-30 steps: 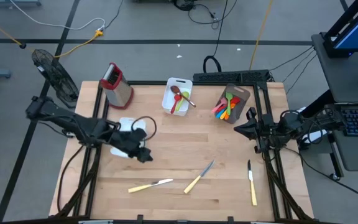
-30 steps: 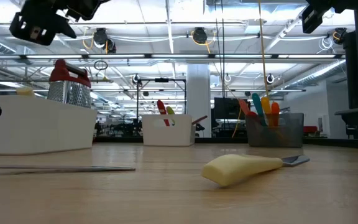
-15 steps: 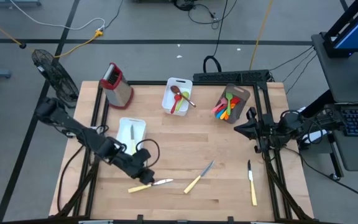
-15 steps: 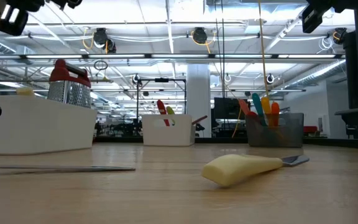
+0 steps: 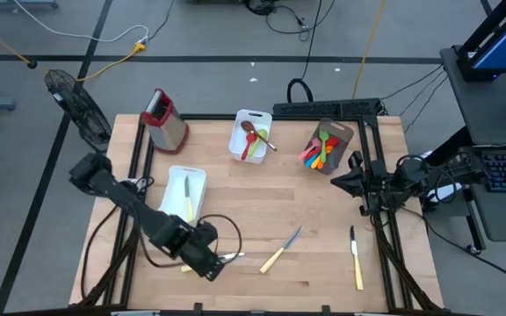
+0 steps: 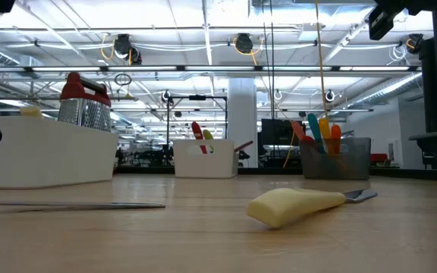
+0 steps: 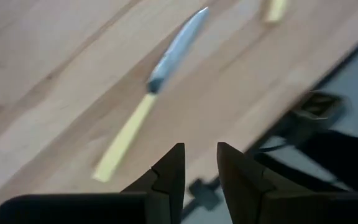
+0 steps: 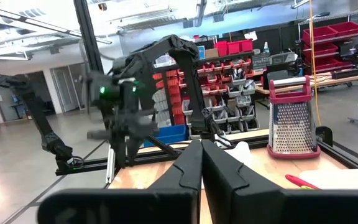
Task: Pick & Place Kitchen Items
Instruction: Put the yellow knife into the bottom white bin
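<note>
Three cream-handled knives lie flat on the wooden table: one at the near left, partly under my left gripper, one in the middle, which also shows in the left wrist view, and one at the near right. A fourth knife lies in the white tub at the left. My left gripper hovers over the near-left knife, slightly open and empty. My right gripper is shut and empty at the table's right edge.
The red-topped grater stands at the far left. A second white tub at the far middle holds a red spoon and green utensils. A brown holder at the far right holds coloured utensils. The table's near edge is close to my left gripper.
My left gripper has gone from over the left white tub toward the table's near edge and a little right, ending over the near-left knife. A cream-handled knife now shows lying in that tub.
</note>
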